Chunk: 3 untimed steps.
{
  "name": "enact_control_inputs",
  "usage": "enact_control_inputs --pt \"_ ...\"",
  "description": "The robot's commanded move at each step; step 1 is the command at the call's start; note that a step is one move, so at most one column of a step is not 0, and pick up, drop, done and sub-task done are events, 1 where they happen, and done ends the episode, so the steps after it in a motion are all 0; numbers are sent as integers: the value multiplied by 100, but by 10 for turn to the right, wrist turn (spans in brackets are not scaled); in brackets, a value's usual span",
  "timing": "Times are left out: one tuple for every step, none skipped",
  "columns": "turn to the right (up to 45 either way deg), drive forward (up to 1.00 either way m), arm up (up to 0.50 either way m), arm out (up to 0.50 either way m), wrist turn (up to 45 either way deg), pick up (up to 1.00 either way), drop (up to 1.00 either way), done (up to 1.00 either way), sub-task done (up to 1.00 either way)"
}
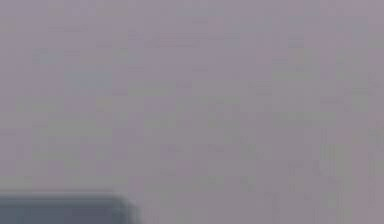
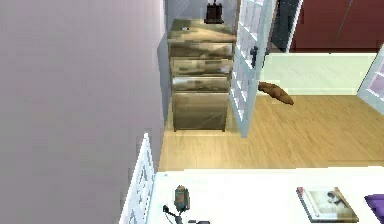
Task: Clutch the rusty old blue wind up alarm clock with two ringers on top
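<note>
**Forward view faces a bare wall: finding the clock is the step in hand**

The forward view gives a plain grey-mauve wall (image 1: 200,100) close ahead, with a dark grey block (image 1: 60,208) at its bottom left corner. The judgement is therefore that the robot is at the searching step and no grasp is near. The state of the tool cannot be told from these pictures.

The arm side view gives much more. A wooden shelf unit (image 2: 203,80) stands beside a white door (image 2: 245,70), and a long brown thing (image 2: 275,92) lies on the wooden floor (image 2: 300,130). At the bottom edge is a white bench (image 2: 250,195) with a book (image 2: 328,202) and a small dark thing with a cable (image 2: 180,196).

On top of the shelf unit stands another small dark object (image 2: 213,12), too small to name. Where the blue alarm clock is cannot be told. These two dark things are the ones to check. The next move probably calls for turning the base away from the wall, toward the shelf unit, for a nearer look.
</note>
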Motion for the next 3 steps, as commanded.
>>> enact_control_inputs --pt "0 0 0 0 0 100 0 0 0" --pt "0 0 10 0 0 0 0 0 0" --pt "0 0 0 0 0 0 0 100 0"
